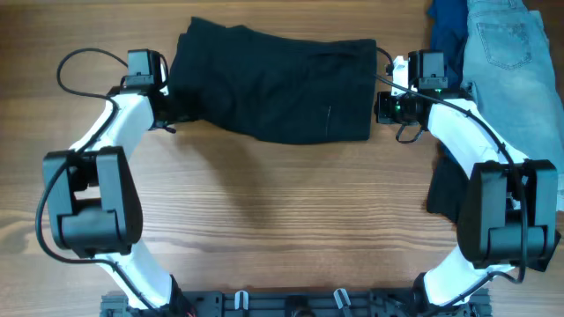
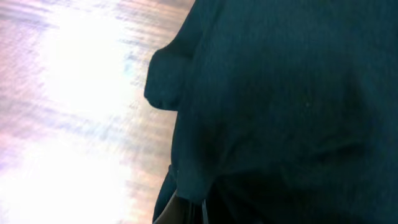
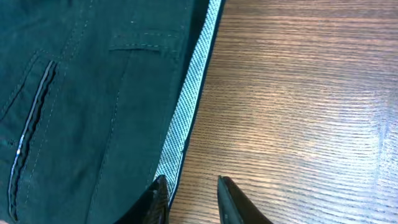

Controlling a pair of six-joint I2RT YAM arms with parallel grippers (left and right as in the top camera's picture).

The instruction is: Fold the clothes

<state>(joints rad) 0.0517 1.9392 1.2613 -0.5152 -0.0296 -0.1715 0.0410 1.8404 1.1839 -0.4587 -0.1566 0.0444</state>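
Plainly, the left end effector (image 1: 168,102) is fully closed at the left edge of the black shorts (image 1: 282,84). In its wrist view dark cloth fills over half the frame and gathers down toward the fingers (image 2: 181,211), so it seems to have a pinch of the fabric. A rounded fold of cloth (image 2: 166,81) bulges out over the bright wood beside it.

The right end effector (image 3: 193,200) stands partly open with nothing between its fingertips. One tip sits over the pale grey mesh lining (image 3: 189,106) of the waistband, and the other sits over bare counter (image 3: 298,112). Beyond the lining lies the black cloth, with a stitched pocket welt (image 3: 134,43) and a pale-edged slit (image 3: 32,115).

From overhead, the shorts lie spread flat across the far middle of the counter (image 1: 282,202), between the two arms. Light-blue denim shorts (image 1: 511,62) lie at the far right corner, with a dark blue garment (image 1: 448,26) just beside them. Both are close behind the right wrist. Another dark cloth (image 1: 443,189) lies partly under the right arm, nearer the base.
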